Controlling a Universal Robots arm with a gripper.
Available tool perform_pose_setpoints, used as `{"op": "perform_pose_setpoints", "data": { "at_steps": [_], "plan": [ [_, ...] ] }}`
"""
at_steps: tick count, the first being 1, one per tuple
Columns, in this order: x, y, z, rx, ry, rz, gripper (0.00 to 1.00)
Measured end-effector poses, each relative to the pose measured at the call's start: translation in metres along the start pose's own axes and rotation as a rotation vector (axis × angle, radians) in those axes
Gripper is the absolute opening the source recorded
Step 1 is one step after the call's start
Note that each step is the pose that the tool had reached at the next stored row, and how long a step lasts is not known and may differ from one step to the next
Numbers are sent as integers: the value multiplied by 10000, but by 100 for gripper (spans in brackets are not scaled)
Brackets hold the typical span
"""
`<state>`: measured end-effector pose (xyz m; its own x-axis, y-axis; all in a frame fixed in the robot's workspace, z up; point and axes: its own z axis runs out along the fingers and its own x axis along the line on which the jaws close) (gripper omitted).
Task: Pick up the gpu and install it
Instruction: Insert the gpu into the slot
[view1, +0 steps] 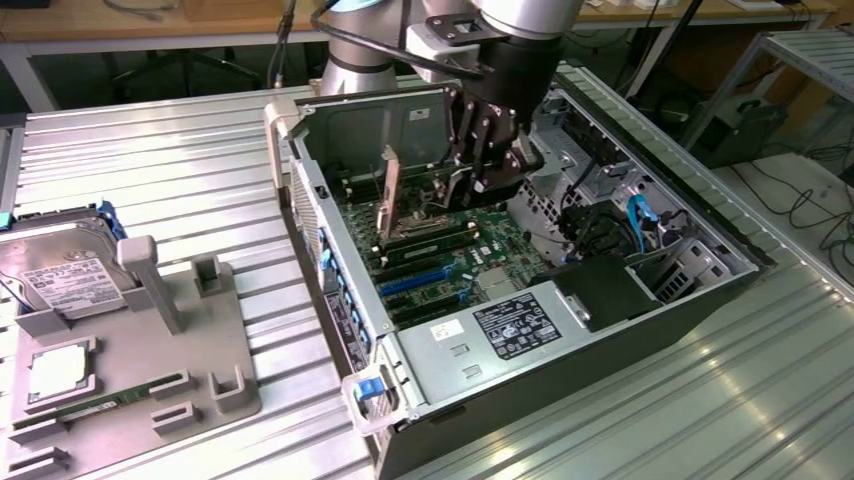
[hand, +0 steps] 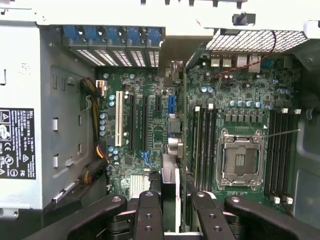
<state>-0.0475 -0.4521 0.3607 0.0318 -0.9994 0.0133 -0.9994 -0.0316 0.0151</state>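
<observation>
On edge, gpu bracket upright.

open computer case | hard drive on grey fixture | metal table

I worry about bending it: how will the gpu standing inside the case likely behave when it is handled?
Likely stiff: the gpu shows edge-on as a straight, thin board with no sag. It is probably light for its length, being so thin. It seems fragile and apt to tip, since it stands upright on its narrow edge over the crowded motherboard.
</observation>
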Motion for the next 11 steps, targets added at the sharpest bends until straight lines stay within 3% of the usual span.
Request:
{"op": "perform_pose_setpoints", "data": {
  "at_steps": [11],
  "plan": [
    [-5,24,217,0,-7,-1,27]
  ]
}}
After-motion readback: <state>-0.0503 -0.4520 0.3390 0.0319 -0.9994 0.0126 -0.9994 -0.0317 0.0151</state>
